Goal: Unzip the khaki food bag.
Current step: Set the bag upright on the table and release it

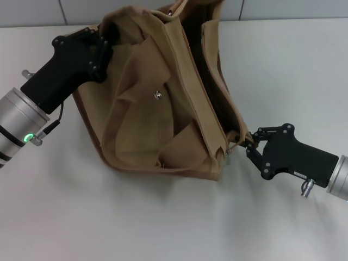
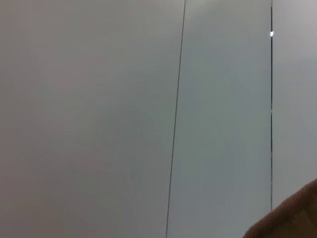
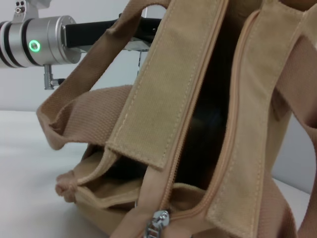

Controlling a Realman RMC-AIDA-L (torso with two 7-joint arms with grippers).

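The khaki food bag (image 1: 163,109) lies slumped on the white table. Its top zipper stands open as a dark gap (image 1: 209,70) between the two edges. The metal zipper pull (image 1: 229,155) is at the bag's near end and also shows in the right wrist view (image 3: 157,223). My right gripper (image 1: 248,142) is closing at that end, on the zipper pull. My left gripper (image 1: 106,48) is shut on the bag's fabric at its far left corner. The left wrist view shows only a bit of the bag's fabric (image 2: 292,218).
A metal snap (image 1: 157,95) shows on the bag's front face. The white table (image 1: 163,217) runs wide around the bag. A tiled wall (image 1: 43,11) stands behind. My left arm's silver wrist (image 3: 34,39) shows in the right wrist view.
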